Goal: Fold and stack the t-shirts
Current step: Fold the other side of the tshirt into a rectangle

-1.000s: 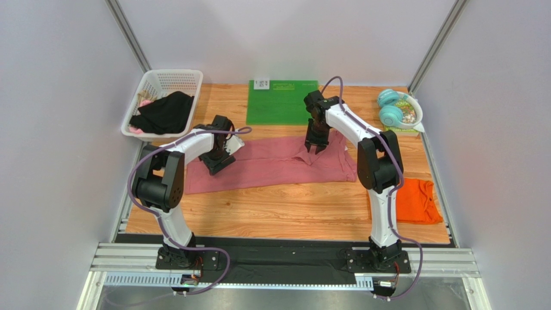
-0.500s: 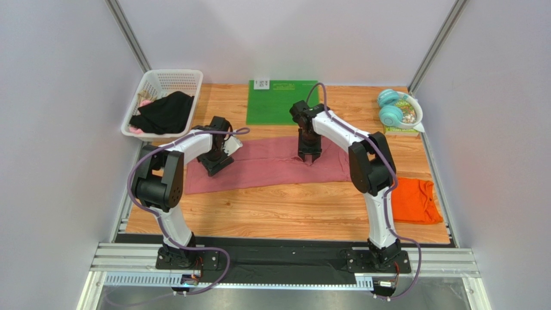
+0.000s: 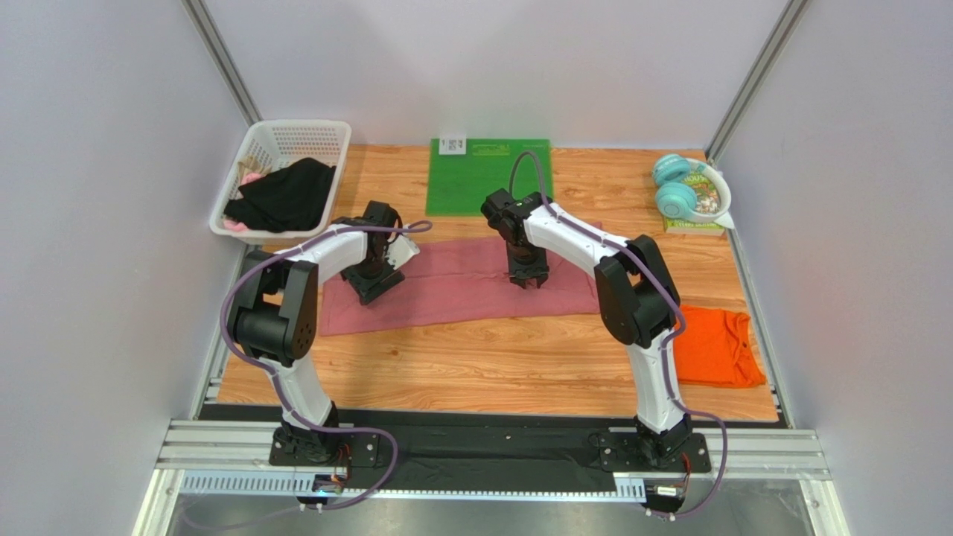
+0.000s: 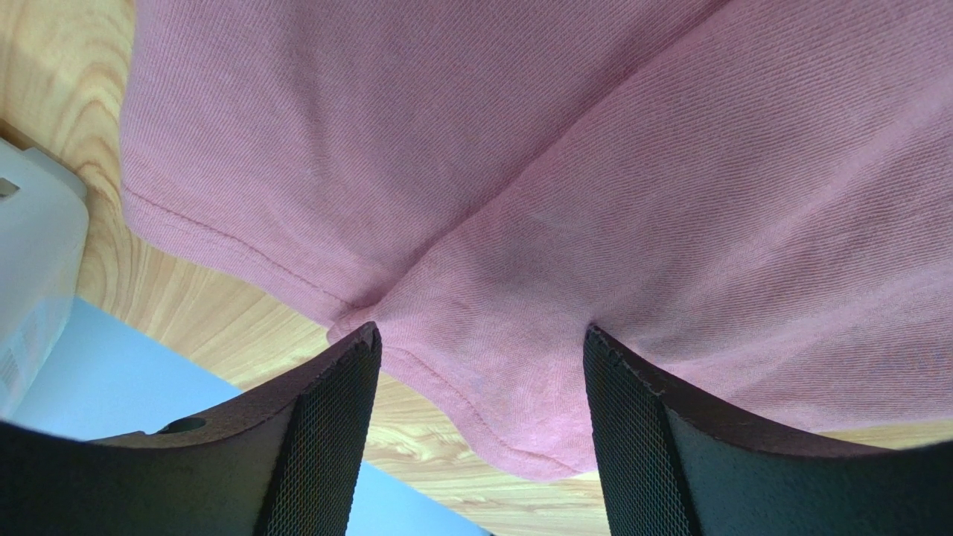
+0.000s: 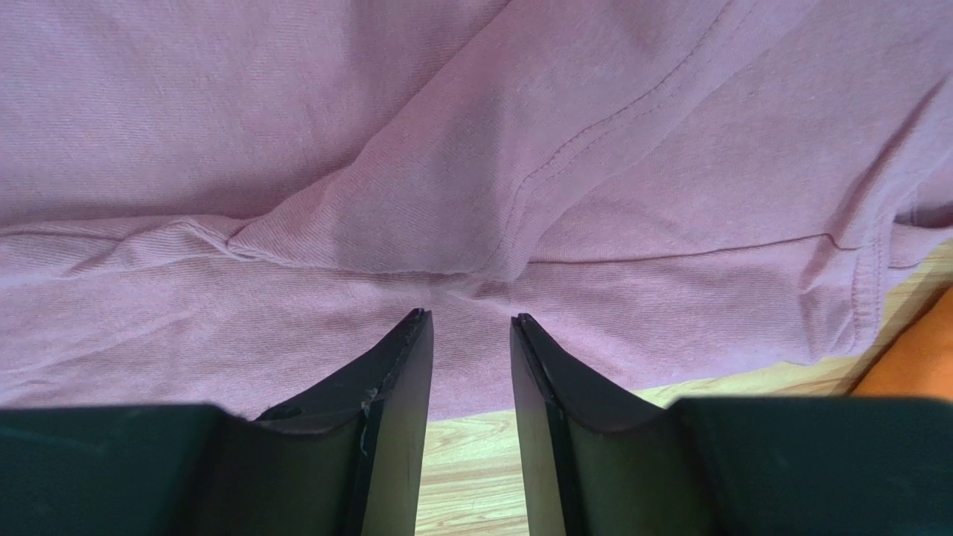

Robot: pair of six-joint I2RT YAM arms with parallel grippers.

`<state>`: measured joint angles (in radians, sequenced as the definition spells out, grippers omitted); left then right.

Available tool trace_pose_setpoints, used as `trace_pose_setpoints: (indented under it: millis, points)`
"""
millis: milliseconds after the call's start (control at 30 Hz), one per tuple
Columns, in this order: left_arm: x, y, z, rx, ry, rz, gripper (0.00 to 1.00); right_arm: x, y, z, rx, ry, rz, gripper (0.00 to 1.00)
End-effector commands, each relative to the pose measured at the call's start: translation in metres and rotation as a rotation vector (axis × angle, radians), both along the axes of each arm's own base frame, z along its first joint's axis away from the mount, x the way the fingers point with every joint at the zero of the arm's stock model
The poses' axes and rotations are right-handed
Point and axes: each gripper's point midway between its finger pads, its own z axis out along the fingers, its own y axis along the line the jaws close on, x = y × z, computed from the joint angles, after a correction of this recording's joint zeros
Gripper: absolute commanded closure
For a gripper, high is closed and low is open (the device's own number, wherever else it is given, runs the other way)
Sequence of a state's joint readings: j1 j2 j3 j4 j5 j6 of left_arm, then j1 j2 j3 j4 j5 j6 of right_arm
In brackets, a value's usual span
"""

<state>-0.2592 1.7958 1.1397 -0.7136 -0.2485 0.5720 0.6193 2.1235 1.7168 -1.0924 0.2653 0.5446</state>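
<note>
My left gripper (image 4: 481,333) stands wide over the pink shirt (image 4: 582,156), at its left end, cloth lying between the tips. My right gripper (image 5: 471,317) is narrow, not yet closed, over a raised fold mid-shirt.

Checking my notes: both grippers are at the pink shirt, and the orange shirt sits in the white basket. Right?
No: the top view shows the orange shirt on the table, right of the pink shirt, not in the basket. The rest holds.
</note>
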Motion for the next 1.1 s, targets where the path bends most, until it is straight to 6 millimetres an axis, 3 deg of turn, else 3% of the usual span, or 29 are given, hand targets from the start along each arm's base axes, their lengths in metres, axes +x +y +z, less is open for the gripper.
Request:
trace_pose_setpoints:
  millis: [0,367,567,800,933,1067]
  points:
    - [0.002,0.001,0.002,0.0,-0.005,-0.012,0.27,0.016,0.001,0.015,-0.018,-0.078,-0.021,0.64]
    - [0.002,0.002,0.005,0.002,-0.008,-0.021,0.27,0.041,-0.001,-0.003,-0.066,-0.077,-0.022,0.66]
    - [0.002,0.002,0.004,0.004,-0.001,-0.022,0.27,0.05,-0.008,0.006,-0.108,-0.118,-0.009,0.66]
    - [0.0,0.0,0.002,-0.012,0.011,-0.015,0.27,0.084,-0.007,0.027,-0.132,-0.186,0.01,0.66]
    - [-0.001,0.0,0.002,-0.01,0.012,-0.016,0.27,0.103,-0.004,0.029,-0.111,-0.208,0.008,0.65]
    - [-0.002,0.002,0.0,-0.001,0.019,-0.018,0.28,0.108,-0.011,0.035,-0.095,-0.201,-0.029,0.66]
